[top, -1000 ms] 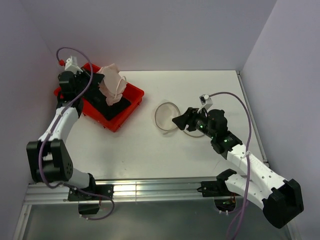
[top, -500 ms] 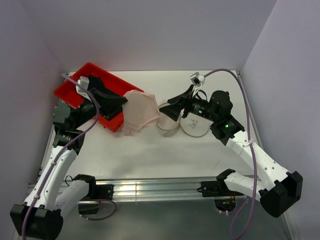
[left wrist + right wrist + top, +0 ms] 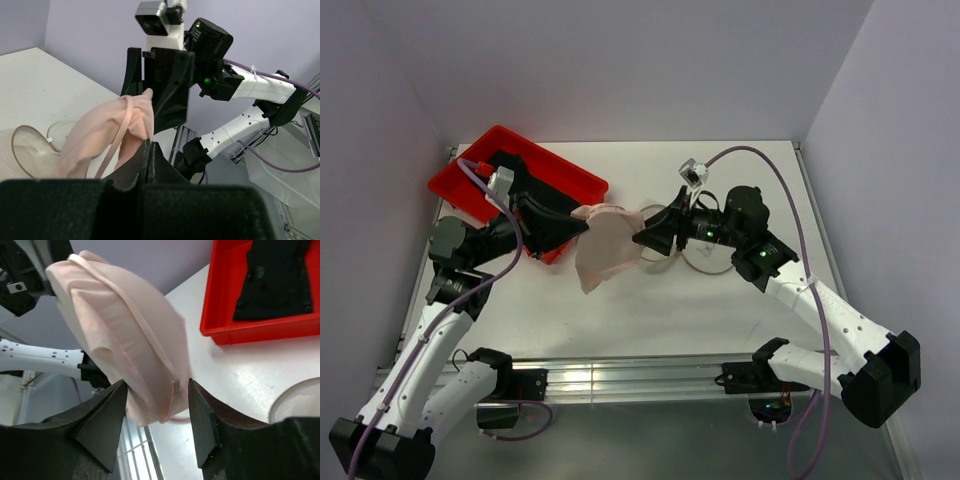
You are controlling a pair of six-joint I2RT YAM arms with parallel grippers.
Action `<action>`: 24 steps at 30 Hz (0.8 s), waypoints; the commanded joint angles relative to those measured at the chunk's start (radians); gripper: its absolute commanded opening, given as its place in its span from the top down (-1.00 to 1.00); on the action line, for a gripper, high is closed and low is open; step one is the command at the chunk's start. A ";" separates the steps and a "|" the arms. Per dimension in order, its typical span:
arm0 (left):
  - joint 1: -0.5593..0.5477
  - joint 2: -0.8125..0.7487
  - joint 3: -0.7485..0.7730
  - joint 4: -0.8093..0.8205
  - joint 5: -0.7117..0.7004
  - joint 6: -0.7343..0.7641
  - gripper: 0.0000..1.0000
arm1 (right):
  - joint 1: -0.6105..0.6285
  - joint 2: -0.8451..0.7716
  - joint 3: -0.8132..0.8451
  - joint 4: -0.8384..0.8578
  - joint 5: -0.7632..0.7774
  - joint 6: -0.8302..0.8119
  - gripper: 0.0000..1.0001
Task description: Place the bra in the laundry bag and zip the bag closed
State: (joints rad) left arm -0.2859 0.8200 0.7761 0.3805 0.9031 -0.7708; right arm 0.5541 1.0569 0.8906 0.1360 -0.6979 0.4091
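My left gripper (image 3: 582,222) is shut on the top edge of the pale pink bra (image 3: 606,248) and holds it hanging above the table between the red tray and the round mesh laundry bag (image 3: 708,252). In the left wrist view the bra (image 3: 105,137) hangs from my closed gripper (image 3: 149,142). My right gripper (image 3: 642,236) is open right at the bra's right edge. In the right wrist view the bra (image 3: 125,340) sits between its two spread fingers, the gripper (image 3: 156,390) not closed on it. The bag lies on the table under my right arm, partly hidden; its rim shows in the right wrist view (image 3: 295,397).
A red plastic tray (image 3: 575,185) stands at the back left with a black cloth (image 3: 545,195) in it; both show in the right wrist view, the tray (image 3: 240,332) and the cloth (image 3: 272,275). The walls close the table at back, left and right.
My left gripper has carried the bra from the tray rightwards to above the table. My right gripper has moved left from the bag up to the bra's edge.
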 commanded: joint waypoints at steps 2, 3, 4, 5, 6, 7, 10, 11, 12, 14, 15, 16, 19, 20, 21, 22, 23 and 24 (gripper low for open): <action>-0.004 -0.047 0.017 -0.090 -0.006 0.054 1.00 | 0.043 0.035 0.002 0.057 -0.016 0.014 0.08; -0.004 -0.057 0.008 -0.094 -0.006 0.051 1.00 | 0.050 0.038 0.001 0.066 -0.011 0.023 0.17; -0.004 -0.064 0.003 -0.101 -0.010 0.051 1.00 | 0.061 0.041 0.001 0.082 -0.009 0.030 0.30; -0.004 -0.071 0.000 -0.118 -0.035 0.054 1.00 | 0.067 0.046 -0.001 0.085 -0.003 0.037 0.71; -0.004 -0.085 0.009 -0.187 -0.053 0.076 1.00 | 0.075 0.048 -0.007 0.083 0.004 0.066 0.88; -0.004 -0.093 0.021 -0.249 -0.081 0.100 1.00 | 0.096 0.049 -0.008 0.059 0.011 0.080 0.98; -0.004 -0.116 0.119 -0.607 -0.359 0.232 0.27 | 0.183 0.048 -0.039 -0.031 0.052 0.060 1.00; -0.004 -0.120 0.141 -0.674 -0.447 0.249 -0.31 | 0.207 0.051 -0.054 -0.050 0.079 0.059 1.00; -0.004 -0.133 0.170 -0.728 -0.593 0.264 -0.55 | 0.227 0.060 -0.086 -0.061 0.118 0.062 1.00; -0.004 -0.140 0.183 -0.824 -0.703 0.263 -0.87 | 0.254 0.116 -0.120 -0.072 0.158 0.085 0.97; -0.002 -0.142 0.178 -0.841 -0.740 0.249 -0.90 | 0.256 0.144 -0.137 -0.078 0.202 0.121 0.89; -0.004 -0.145 0.170 -0.845 -0.772 0.239 -0.90 | 0.256 0.173 -0.136 -0.114 0.231 0.138 0.75; -0.004 -0.140 0.127 -0.832 -0.756 0.219 -0.89 | 0.262 0.245 -0.084 -0.241 0.398 0.123 -0.04; -0.004 -0.139 0.121 -0.832 -0.751 0.219 -0.88 | 0.268 0.227 -0.078 -0.251 0.425 0.111 -0.29; -0.004 -0.139 0.111 -0.832 -0.748 0.219 -0.87 | 0.285 0.212 -0.075 -0.256 0.446 0.093 -0.38; -0.004 -0.137 0.109 -0.833 -0.750 0.220 -0.86 | 0.294 0.197 -0.073 -0.271 0.487 0.082 -0.47; -0.004 -0.139 0.107 -0.835 -0.751 0.225 -0.86 | 0.309 0.175 -0.067 -0.285 0.512 0.068 -0.49; -0.004 -0.140 0.112 -0.842 -0.757 0.229 -0.85 | 0.346 0.163 -0.061 -0.297 0.535 0.027 -0.48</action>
State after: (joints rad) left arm -0.2897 0.6827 0.8913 -0.4320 0.1955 -0.5621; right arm 0.8371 1.3014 0.7765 -0.1253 -0.3031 0.5037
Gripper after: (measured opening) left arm 0.930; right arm 0.738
